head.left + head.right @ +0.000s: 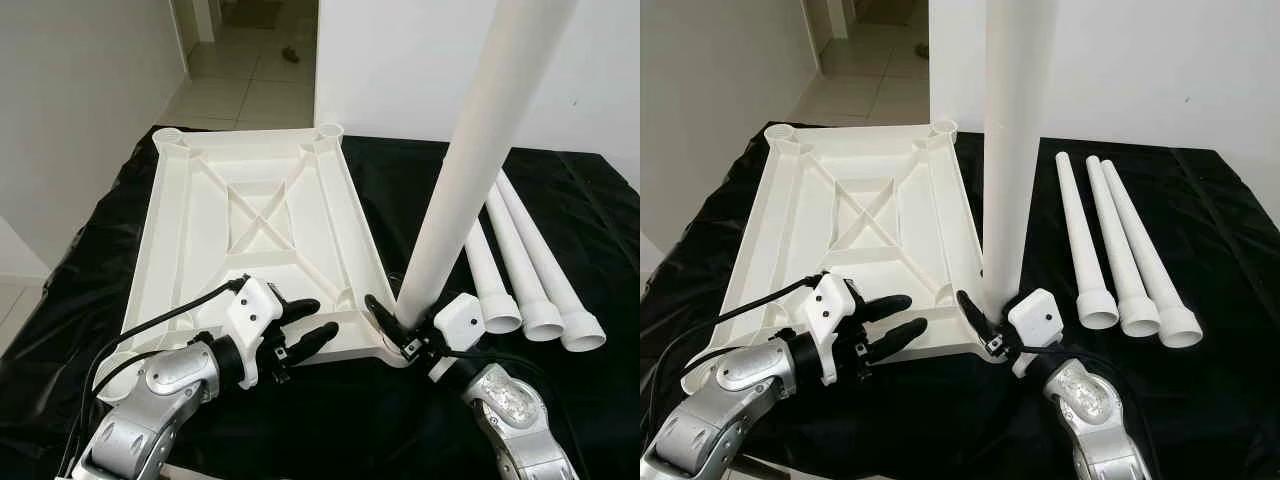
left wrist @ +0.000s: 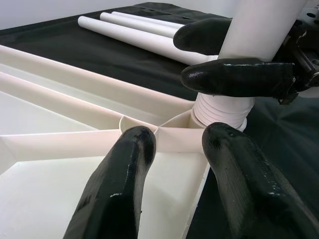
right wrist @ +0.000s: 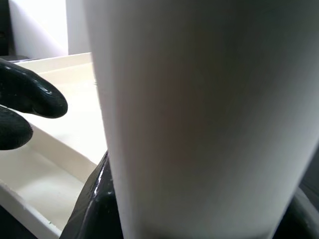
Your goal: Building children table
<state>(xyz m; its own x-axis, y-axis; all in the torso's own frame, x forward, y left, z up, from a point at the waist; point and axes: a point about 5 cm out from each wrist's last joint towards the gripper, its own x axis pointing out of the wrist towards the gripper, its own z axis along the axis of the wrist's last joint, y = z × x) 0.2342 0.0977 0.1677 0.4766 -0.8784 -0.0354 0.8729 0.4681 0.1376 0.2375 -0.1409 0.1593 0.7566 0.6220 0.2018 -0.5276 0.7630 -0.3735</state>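
Right pincer point(image 1: 392, 322) is pinching the upright leg point(image 1: 470, 170) into the tabletop point(image 1: 250, 215) corner socket; keeping it vertical helps, left pincer point(image 1: 305, 325) spread alongside.

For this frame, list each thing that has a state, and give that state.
Tabletop: upside down on the black cloth, ribs up.
Upright leg: standing in the near right corner socket, threaded end down.
Spare legs: three lying side by side on the cloth.
Right claw: shut on the upright leg near its base.
Left claw: open, over the tabletop's near edge.
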